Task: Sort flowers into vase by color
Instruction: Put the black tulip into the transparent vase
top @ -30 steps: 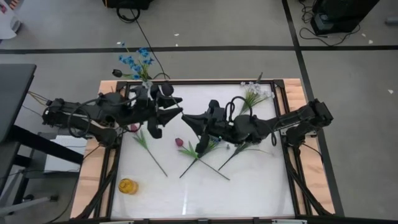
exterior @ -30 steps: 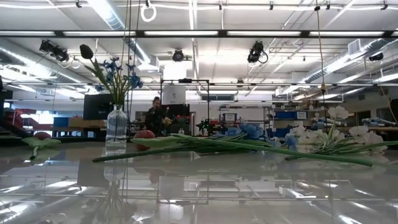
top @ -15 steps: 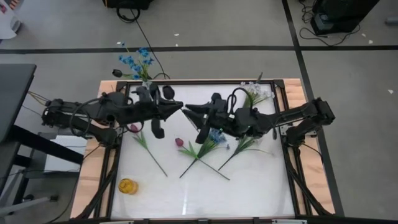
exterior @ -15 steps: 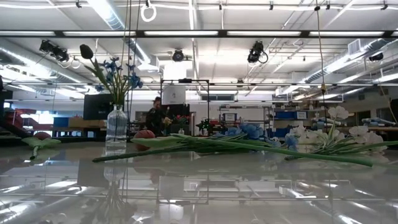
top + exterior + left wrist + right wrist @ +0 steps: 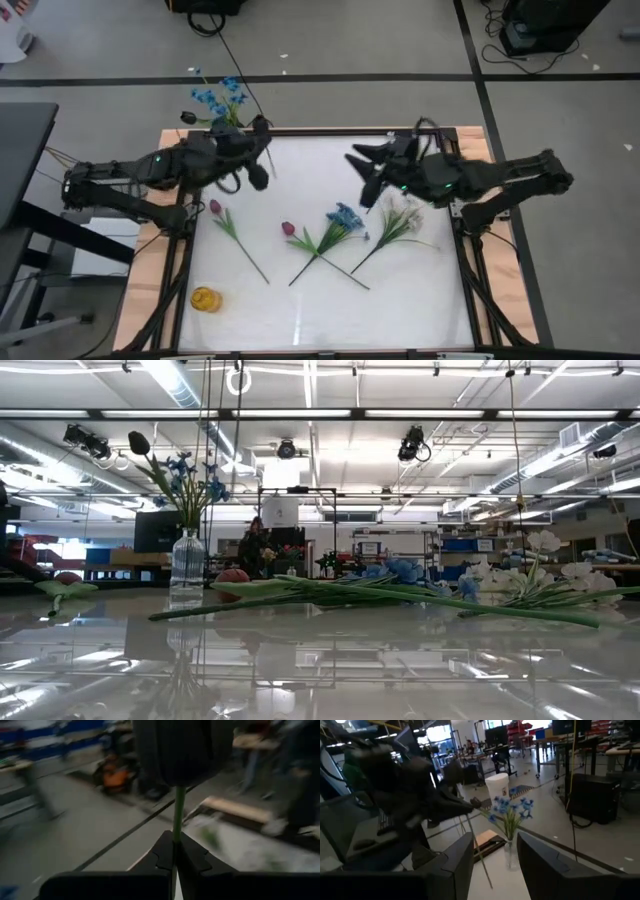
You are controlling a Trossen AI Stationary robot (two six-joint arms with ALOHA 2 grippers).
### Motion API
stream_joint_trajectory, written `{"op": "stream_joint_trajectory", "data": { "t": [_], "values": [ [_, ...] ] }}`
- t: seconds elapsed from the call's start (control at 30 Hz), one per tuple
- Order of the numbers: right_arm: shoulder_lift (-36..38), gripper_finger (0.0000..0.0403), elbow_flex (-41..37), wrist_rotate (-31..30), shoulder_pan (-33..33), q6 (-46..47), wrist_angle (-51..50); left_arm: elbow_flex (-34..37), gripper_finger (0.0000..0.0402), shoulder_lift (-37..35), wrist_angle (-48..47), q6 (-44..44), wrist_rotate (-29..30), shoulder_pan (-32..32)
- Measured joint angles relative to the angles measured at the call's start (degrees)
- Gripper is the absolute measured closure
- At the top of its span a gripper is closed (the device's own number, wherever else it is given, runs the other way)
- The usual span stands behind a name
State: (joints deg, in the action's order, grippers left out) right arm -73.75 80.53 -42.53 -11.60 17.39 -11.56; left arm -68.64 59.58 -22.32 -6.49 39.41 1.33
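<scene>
Stem (image 5: 178, 815), thin and probably light, sat clenched in my left hand (image 5: 174, 851); right hand (image 5: 492, 862) hung released.

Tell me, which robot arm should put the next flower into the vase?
Probably the left. Its left gripper is shut on a green stem, the dark bud hanging beside the vase. The right gripper is open and empty, farther from the vase.
</scene>
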Motion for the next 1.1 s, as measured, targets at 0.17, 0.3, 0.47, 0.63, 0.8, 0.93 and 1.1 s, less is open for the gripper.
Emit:
{"op": "stream_joint_trajectory", "data": {
  "t": [0.17, 0.3, 0.47, 0.63, 0.8, 0.93, 1.1],
  "values": [
    [4.47, 0.0244, 0.04, -0.03, 0.54, -0.18, -5.90, 0.18, 0.0396, 0.46, -6.18, -5.55, -0.87, 9.78],
    [6.86, 0.0244, 0.04, 0.09, 1.05, -2.23, -10.91, 5.57, 0.0396, -0.18, -0.35, -5.81, -2.11, 15.65],
    [8.41, 0.0244, 0.04, 0.33, 1.62, -2.98, -16.90, 17.92, 0.0396, -1.82, 11.68, -8.47, -6.15, 17.76],
    [9.40, 0.0244, 0.04, 0.68, 1.73, -2.52, -21.64, 25.97, 0.0396, -2.65, 15.31, -8.10, -6.76, 14.65],
    [9.33, 0.0244, 0.02, 0.20, 4.26, -3.83, -22.43, 26.47, 0.0388, -3.39, 18.56, 0.94, -5.83, 14.65],
    [9.31, 0.0244, 0.02, 2.23, 8.53, -4.00, -22.38, 26.40, 0.0387, -6.18, 23.51, 9.29, -5.11, 18.46],
    [9.31, 0.0244, 0.02, 4.40, 12.97, -4.07, -21.21, 26.40, 0.0389, -9.93, 28.50, 13.08, -7.22, 26.00]
  ]
}}
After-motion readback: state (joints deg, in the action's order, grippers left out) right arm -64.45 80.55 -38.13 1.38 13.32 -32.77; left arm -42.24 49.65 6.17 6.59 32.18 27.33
